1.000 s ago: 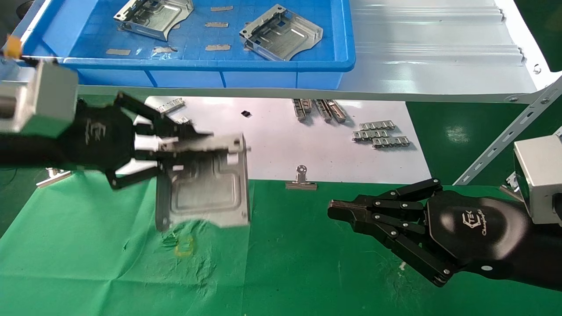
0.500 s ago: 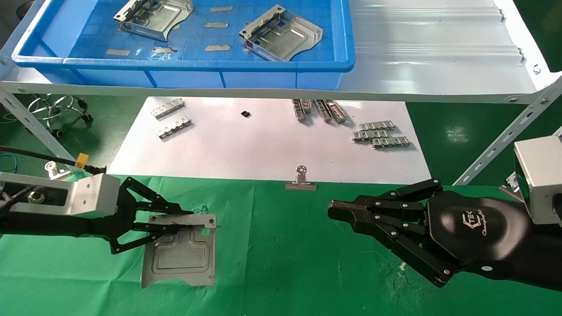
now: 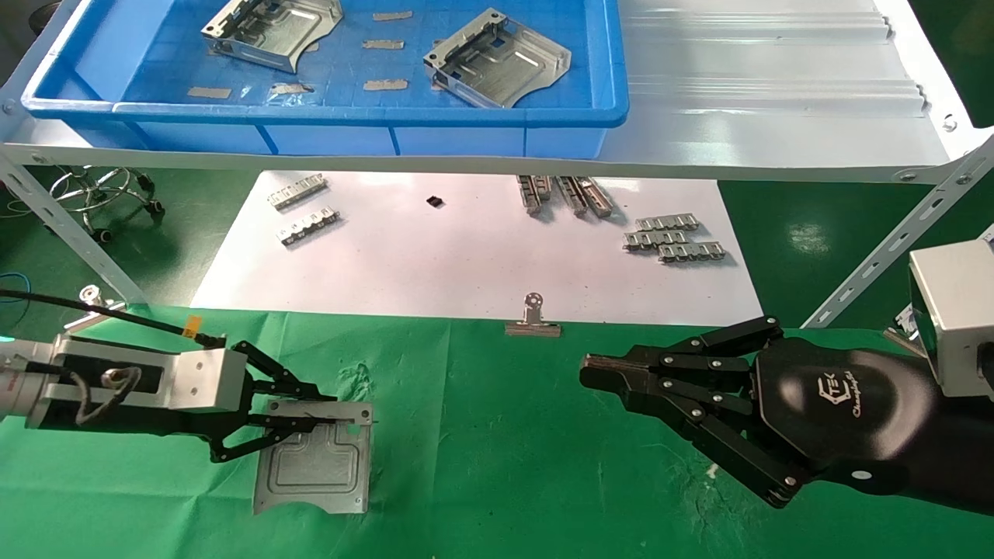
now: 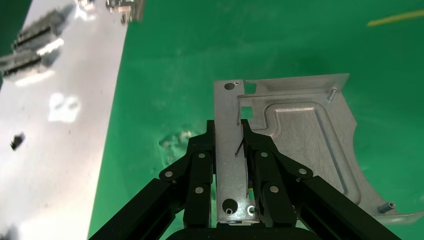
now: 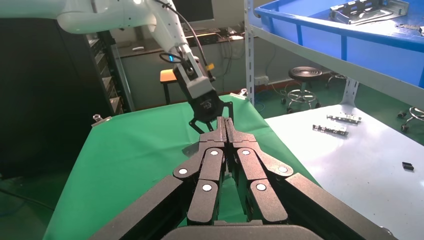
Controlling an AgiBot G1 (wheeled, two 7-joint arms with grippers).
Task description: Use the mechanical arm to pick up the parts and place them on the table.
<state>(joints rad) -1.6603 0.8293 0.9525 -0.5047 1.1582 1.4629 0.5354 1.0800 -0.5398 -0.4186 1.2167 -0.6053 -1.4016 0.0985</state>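
My left gripper [image 3: 330,411] is shut on the upturned edge of a silver stamped part [image 3: 314,466], low at the near left of the green cloth table [image 3: 505,466]. I cannot tell whether the part touches the cloth. In the left wrist view the black fingers [image 4: 200,160] clamp that edge strip of the part [image 4: 300,135], with the gripper [image 4: 229,131] centred on it. My right gripper [image 3: 590,373] is shut and empty, hovering over the cloth at the right; its own view shows it closed [image 5: 225,122]. Two more parts [image 3: 272,23] [image 3: 497,58] lie in the blue bin [image 3: 349,112].
A grey metal shelf [image 3: 776,101] carries the bin above a white paper sheet [image 3: 466,256]. Small ribbed strips [image 3: 672,237] lie on the paper. A binder clip [image 3: 533,318] sits at the paper's near edge. A slanted shelf brace [image 3: 893,241] stands at the right.
My left gripper has carried the part down and toward me, from mid-air in front of the paper to low over the near-left cloth. The right arm has not moved.
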